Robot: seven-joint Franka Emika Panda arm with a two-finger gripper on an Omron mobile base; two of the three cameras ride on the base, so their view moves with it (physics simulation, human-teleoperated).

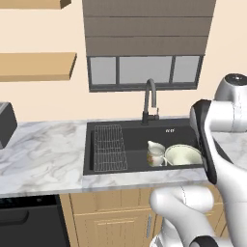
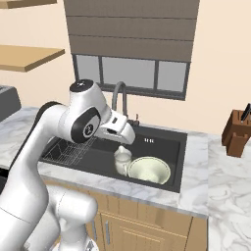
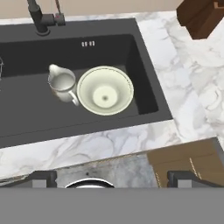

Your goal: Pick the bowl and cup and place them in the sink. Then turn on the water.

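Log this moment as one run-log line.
tool: open, empty, above front counter | bowl: in sink, beside jug | faucet: no water seen

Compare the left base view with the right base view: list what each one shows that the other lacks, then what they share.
Left base view alone: a black oven front under the counter's far left.

Right base view alone: a brown knife block on the counter right of the sink.

Both: the black sink with its wire rack, the faucet, the bowl lying in the basin beside a cream jug, and the window.
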